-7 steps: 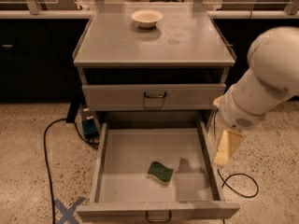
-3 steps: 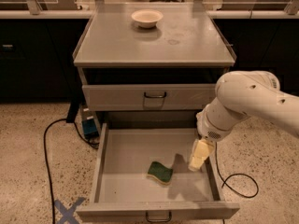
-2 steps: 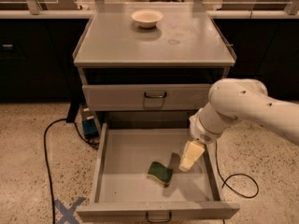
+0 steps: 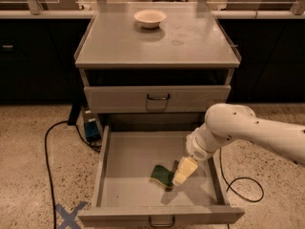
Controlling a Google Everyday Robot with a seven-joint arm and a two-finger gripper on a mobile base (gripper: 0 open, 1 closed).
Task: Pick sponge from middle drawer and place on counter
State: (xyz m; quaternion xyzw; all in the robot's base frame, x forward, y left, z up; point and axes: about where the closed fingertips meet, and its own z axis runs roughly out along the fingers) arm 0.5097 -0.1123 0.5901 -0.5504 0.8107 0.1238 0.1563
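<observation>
The cream-coloured pincer (image 4: 185, 171) hangs inside the open, shallow grey metal middle drawer (image 4: 127, 157), right beside the green-and-yellow wavy sponge (image 4: 161, 174) lying on its floor. Whether the pincer is open or closed cannot be told. The lift and the placing on the flat grey metal table (image 4: 143, 49) look not yet done.

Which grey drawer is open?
The lower wide grey metal drawer, pulled out; the taller-fronted drawer above is shut. The gripper hangs inside it, beside the green-and-yellow sponge.

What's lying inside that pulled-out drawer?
A green-and-yellow sponge lies on the floor of the middle drawer, with the gripper at its right edge. The arm covers some floor there, so that patch is hidden.
</observation>
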